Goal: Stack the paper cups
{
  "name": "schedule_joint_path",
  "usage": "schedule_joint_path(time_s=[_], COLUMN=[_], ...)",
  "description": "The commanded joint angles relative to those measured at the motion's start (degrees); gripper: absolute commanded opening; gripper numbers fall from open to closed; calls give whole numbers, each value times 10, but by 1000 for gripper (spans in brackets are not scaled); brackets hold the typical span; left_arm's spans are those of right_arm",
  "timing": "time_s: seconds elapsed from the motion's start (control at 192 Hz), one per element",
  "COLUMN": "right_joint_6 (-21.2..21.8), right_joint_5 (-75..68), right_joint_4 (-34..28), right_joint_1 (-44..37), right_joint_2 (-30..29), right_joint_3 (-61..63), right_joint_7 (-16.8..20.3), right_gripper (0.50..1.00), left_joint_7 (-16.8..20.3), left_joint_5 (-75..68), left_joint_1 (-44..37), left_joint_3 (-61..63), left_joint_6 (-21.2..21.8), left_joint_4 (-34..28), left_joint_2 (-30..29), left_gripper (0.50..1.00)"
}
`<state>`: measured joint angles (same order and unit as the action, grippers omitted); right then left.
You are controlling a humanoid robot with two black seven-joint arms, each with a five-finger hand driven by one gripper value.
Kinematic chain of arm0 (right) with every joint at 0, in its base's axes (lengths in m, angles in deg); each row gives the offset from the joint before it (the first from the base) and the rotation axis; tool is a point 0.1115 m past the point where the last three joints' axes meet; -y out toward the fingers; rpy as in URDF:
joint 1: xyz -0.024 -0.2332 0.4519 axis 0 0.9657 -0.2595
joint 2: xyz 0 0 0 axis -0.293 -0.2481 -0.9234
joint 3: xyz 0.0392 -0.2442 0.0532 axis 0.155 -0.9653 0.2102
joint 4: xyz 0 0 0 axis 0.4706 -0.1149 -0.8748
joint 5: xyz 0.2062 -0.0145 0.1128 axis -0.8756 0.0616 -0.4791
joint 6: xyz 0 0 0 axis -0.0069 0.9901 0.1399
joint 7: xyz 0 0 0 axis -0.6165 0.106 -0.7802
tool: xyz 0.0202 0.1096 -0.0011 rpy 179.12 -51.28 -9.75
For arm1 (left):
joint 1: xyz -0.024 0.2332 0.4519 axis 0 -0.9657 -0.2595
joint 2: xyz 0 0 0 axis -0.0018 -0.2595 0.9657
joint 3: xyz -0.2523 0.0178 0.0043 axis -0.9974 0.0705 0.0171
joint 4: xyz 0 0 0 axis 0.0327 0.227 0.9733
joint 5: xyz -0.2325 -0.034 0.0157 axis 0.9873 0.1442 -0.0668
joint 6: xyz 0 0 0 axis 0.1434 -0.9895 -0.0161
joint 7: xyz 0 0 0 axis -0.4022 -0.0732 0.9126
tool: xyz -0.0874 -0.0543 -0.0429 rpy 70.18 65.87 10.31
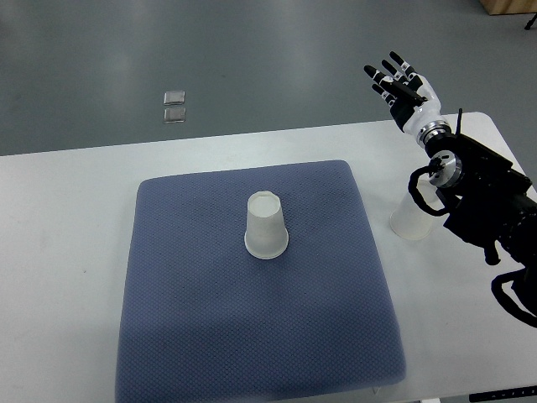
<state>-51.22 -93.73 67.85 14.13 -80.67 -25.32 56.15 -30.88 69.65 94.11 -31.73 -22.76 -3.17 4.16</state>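
A white paper cup (267, 225) stands upside down near the middle of the blue mat (210, 336). A second, translucent cup (410, 220) stands on the white table just right of the mat, partly hidden behind my right forearm. My right hand (401, 84) is raised over the table's far edge, well above and beyond that cup, fingers spread and holding nothing. The left arm does not show.
The white table (67, 252) carries the mat. Its far edge runs just beyond the mat, its right edge near my right arm. Two small square plates (174, 107) lie on the grey floor beyond the table.
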Motion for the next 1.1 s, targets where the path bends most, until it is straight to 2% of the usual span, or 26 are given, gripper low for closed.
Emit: schedule_joint_path(time_s=[0.0,0.541,0.692,0.968,1.03,1.093], right_joint_6=[-1,-11,-17,-25,-26,-46], right_joint_5=[0,50,104,113,143,203], right_joint_4=[-4,-62,-63,-70,-99,-148], right_joint_1=[-5,-27,-37,-59,-62,-66], right_joint_2=[0,0,0,0,0,2], right_joint_3=[-2,-16,-17,-19,-19,-18], right_joint_7=[0,0,0,4,4,2], right_gripper=[928,926,926,926,926,928], left_joint_7=[0,0,0,0,0,0], left_joint_5=[0,0,-1,0,-1,0], left_joint_1=[0,0,0,0,0,0], left_joint_3=[0,1,0,0,0,0], left_joint_6=[0,0,0,0,0,0], left_joint_4=[0,0,0,0,0,0], left_joint_2=[0,0,0,0,0,0], left_gripper=[1000,1000,1000,1000,1000,1000])
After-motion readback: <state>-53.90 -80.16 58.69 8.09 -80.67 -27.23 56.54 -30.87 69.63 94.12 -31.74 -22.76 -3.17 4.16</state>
